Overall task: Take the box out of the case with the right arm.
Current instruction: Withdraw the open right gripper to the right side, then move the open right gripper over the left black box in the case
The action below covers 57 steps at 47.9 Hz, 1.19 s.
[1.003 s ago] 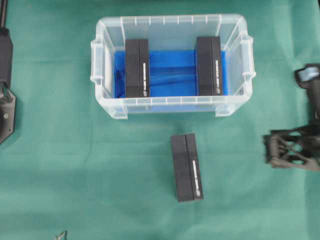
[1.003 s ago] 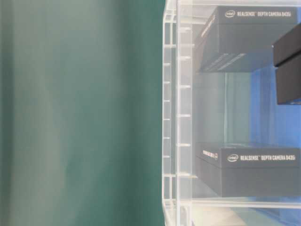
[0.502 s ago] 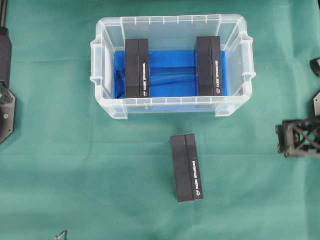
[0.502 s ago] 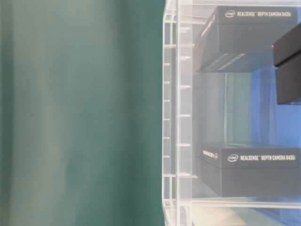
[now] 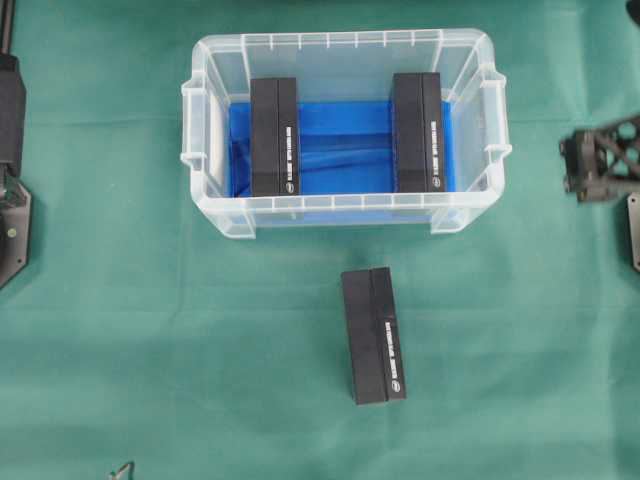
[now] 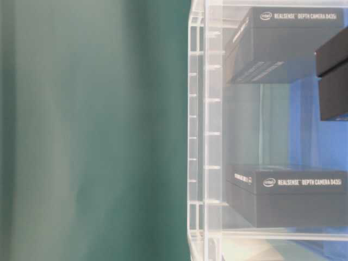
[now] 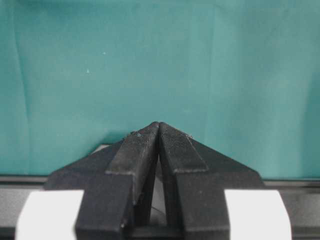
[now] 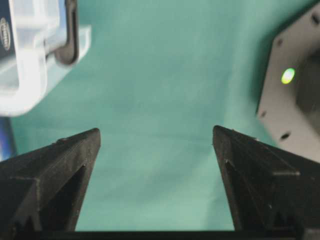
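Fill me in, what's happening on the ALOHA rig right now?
Nothing is being held at the moment. The clear case has two black boxes standing in it, one at its left end and one at its right end. A third black box lies on the green cloth in front of the case. The right gripper is open and empty over the cloth to the right of the case. The left gripper is shut, parked at the left edge.

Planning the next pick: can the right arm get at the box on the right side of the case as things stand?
Probably yes. The case has no lid, the right-hand box stands uncovered with nothing above it, and the right gripper hangs beside the case, jaws wide apart and empty.
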{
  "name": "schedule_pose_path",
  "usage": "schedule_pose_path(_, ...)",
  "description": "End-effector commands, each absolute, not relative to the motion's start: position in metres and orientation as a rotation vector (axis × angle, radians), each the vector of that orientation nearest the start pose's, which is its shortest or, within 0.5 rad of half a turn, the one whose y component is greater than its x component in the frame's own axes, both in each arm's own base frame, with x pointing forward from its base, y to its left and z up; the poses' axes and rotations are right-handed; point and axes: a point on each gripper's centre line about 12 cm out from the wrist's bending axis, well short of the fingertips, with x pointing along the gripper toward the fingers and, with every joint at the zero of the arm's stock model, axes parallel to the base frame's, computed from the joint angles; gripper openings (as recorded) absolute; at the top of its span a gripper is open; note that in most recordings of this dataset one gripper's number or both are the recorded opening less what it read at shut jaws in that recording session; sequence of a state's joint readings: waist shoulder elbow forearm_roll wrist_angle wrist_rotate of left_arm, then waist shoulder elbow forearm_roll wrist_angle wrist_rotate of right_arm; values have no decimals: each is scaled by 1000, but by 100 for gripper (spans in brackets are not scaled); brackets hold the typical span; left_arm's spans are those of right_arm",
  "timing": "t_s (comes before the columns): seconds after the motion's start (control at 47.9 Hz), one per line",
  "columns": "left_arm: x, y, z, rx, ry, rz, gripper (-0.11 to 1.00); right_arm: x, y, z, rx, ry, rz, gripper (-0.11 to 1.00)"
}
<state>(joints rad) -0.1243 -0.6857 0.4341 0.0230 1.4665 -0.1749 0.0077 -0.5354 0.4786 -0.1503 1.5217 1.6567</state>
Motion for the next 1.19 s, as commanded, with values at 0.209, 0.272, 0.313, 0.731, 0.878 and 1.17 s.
schedule_pose_path(0.209,188,-21,370,-65,1181,13,0,205,-48,321,1201,968,-1260,88)
schedule_pose_path(0.272,188,-21,370,-65,1181,13,0,206,-48,320,1199,971,-1263,88)
schedule_pose_path(0.313,188,-21,370,-66,1181,14,0,206,-48,320,1197,973,-1262,88)
schedule_pose_path(0.731,188,-21,371,-64,1180,12,0,207,-48,320,1201,971,-1266,88)
schedule_pose_path(0.878,188,-21,371,-65,1180,13,0,217,-49,321,1213,944,-1241,87)
schedule_pose_path(1.17,188,-21,370,-65,1181,13,0,276,-58,317,1220,904,-1181,87)
